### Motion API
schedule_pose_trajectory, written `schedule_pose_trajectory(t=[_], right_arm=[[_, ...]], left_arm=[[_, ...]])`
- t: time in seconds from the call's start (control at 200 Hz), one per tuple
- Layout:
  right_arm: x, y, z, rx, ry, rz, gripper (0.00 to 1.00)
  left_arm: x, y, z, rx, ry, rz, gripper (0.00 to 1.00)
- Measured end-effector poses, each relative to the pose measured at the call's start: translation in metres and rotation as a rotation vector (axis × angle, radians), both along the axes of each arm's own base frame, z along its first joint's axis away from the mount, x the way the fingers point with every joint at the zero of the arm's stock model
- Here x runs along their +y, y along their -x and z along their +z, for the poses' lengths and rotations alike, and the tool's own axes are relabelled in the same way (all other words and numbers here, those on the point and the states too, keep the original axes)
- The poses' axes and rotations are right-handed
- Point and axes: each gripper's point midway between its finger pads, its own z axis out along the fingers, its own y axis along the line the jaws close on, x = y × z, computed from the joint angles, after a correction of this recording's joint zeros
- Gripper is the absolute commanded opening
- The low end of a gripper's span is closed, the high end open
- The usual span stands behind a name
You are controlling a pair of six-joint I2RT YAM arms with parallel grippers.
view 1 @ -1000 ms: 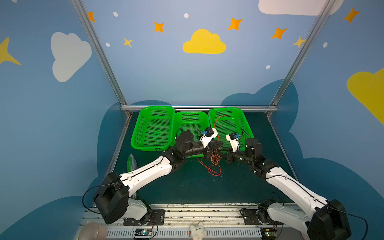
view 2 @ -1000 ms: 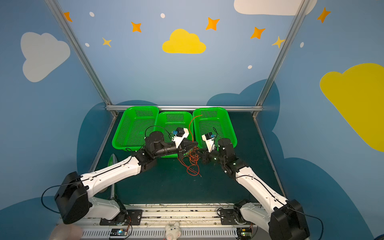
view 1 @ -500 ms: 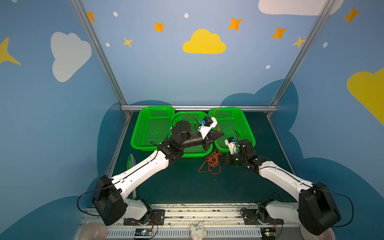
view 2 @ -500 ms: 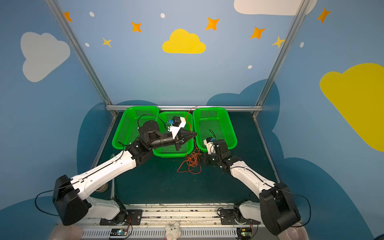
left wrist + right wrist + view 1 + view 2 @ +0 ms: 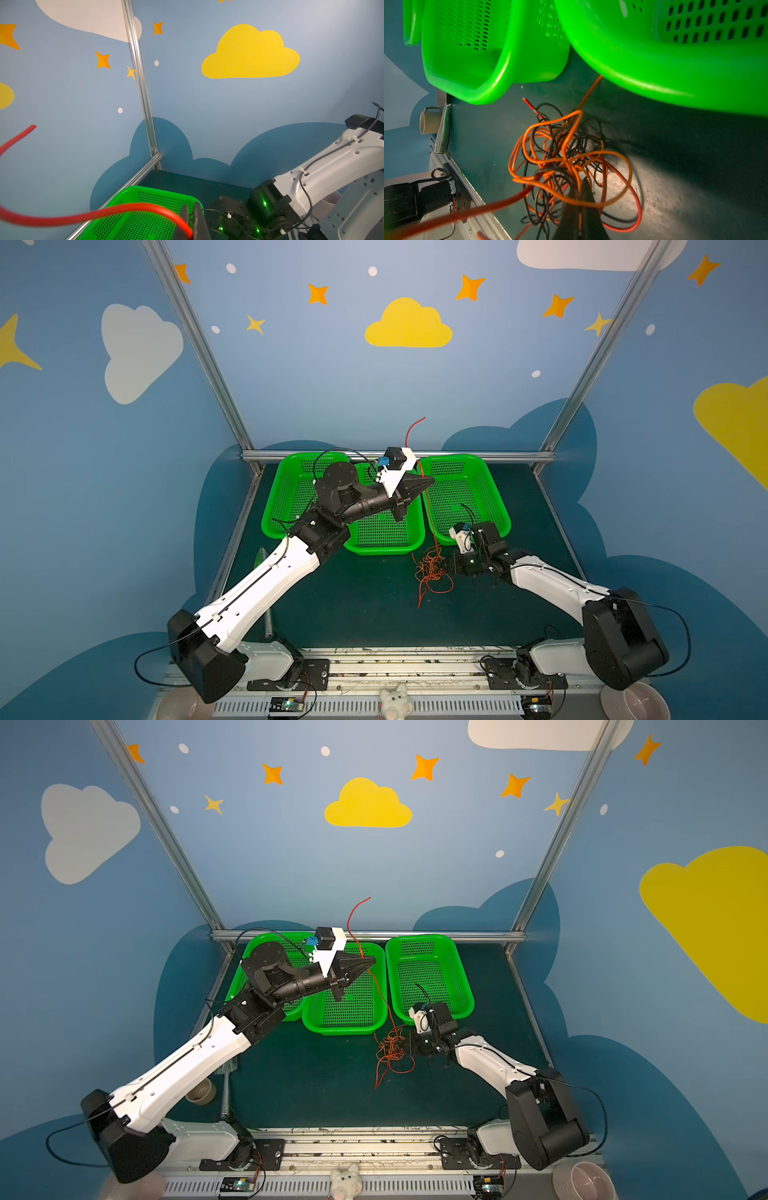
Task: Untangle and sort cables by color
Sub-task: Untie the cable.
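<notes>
The cables lie as a tangle (image 5: 432, 572) (image 5: 390, 1052) of thin orange, black and red wires on the dark green table, just in front of the gap between the middle and right baskets. My left gripper (image 5: 432, 480) (image 5: 374, 960) (image 5: 191, 207) is raised over the baskets and shut on the red cable (image 5: 124, 209). Its free end (image 5: 423, 419) sticks up behind the gripper, and the rest hangs down into the tangle. My right gripper (image 5: 446, 568) (image 5: 580, 182) sits low at the tangle's (image 5: 560, 158) right side, shut with an orange strand between its fingers.
Three green mesh baskets stand side by side at the back: left (image 5: 286, 489), middle (image 5: 382, 548) and right (image 5: 496, 497). A beige cup (image 5: 201, 1092) sits off the table's left edge. A pink bowl (image 5: 636, 701) and a small plush toy (image 5: 395, 701) are by the front rail.
My left gripper has risen and moved back over the baskets, drawing the red cable up out of the tangle. My right gripper has dropped to the table at the tangle.
</notes>
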Motion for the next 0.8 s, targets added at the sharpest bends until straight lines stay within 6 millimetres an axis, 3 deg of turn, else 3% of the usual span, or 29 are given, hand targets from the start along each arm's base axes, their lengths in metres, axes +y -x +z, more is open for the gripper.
schedule_pose_trajectory(t=[0.3,0.801], right_arm=[[-0.004,-0.001,-0.012,0.032,0.027,-0.028,0.00],[-0.017,-0.003,-0.031,0.041,0.084,-0.098,0.00]], left_arm=[[0.012,-0.005,0.023,-0.024,0.016,0.038,0.03],[0.037,-0.034,0.062,-0.058,0.045,0.124,0.03]])
